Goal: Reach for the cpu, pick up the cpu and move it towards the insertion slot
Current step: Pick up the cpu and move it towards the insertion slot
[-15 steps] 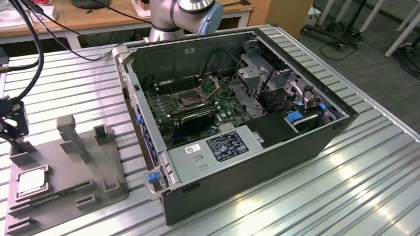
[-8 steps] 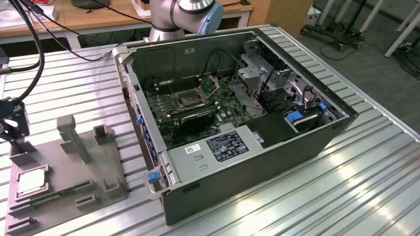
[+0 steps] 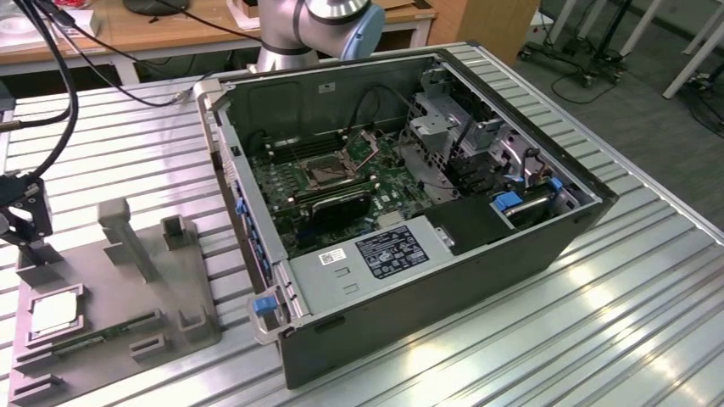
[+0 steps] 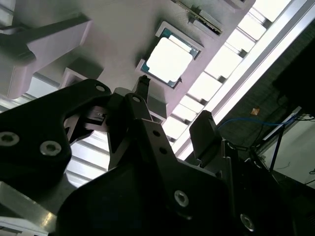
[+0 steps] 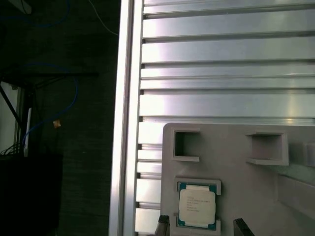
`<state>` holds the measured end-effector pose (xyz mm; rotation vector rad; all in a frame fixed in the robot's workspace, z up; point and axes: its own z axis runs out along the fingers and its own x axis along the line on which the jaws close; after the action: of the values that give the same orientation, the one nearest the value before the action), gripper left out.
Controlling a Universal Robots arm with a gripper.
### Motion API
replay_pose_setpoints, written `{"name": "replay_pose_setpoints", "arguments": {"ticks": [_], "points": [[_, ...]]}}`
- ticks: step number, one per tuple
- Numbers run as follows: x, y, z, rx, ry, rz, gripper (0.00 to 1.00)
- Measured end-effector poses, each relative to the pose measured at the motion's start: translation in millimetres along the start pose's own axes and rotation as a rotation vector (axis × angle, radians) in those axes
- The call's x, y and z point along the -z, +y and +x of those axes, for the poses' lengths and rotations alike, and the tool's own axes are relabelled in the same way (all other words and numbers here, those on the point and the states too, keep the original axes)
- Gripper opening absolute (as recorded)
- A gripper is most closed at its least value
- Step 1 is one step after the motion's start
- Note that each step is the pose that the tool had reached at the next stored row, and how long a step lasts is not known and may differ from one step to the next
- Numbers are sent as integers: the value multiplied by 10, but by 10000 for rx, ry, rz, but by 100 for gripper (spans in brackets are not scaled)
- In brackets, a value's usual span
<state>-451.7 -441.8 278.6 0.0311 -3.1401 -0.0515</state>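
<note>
Gripper body, black, took up the foreground of the second wrist view. Its fingers stood apart with nothing held between them. In the first wrist view the two tips lay to either side of the cpu's near edge, above it. Contact not seen.

Slatted metal table carried everything. Computer case, lying with its open side up, occupied the table's middle in the exterior view. Grey plastic tray sat on the table at the exterior view's left, just beside the case.

Green motherboard lay inside the case. Insertion slot was on that board, silvery frame with a dark centre, well apart from the tray.

Obstructions noted: the case's side wall stood between tray and board. Upright tray posts rose between the gripper and that wall. Black cables hung down beside the gripper.

Memory stick stood on its long edge in the tray, just beside the cpu.

Cpu rested flat in the tray's shallow square recess, pale metal face up, close to the table's edge.
</note>
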Motion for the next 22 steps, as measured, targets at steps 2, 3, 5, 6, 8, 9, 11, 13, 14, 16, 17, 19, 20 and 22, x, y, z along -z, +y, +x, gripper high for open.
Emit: {"name": "replay_pose_setpoints", "arguments": {"ticks": [2, 3, 5, 6, 8, 9, 11, 13, 14, 16, 17, 19, 20, 22], "points": [[-24, -2, 0, -1, 0, 0, 60], [-39, -4, 0, 0, 0, 0, 60], [-74, -6, 0, -1, 0, 0, 60], [-94, -7, 0, 0, 0, 1, 60], [-120, -10, 0, 0, 1, 1, 60], [-128, -12, 0, 0, 1, 1, 60], [-145, -14, 0, 0, 0, 0, 60], [-158, -14, 0, -1, 1, 1, 60], [-164, -15, 0, -1, 1, 1, 60], [-176, -15, 0, 0, 0, 0, 60], [-179, -15, 0, 0, 3, 2, 60], [-191, -16, 0, -1, 1, 1, 60], [-195, -16, 0, 0, 0, 0, 60], [-209, -16, 0, 0, 0, 1, 60]]}}
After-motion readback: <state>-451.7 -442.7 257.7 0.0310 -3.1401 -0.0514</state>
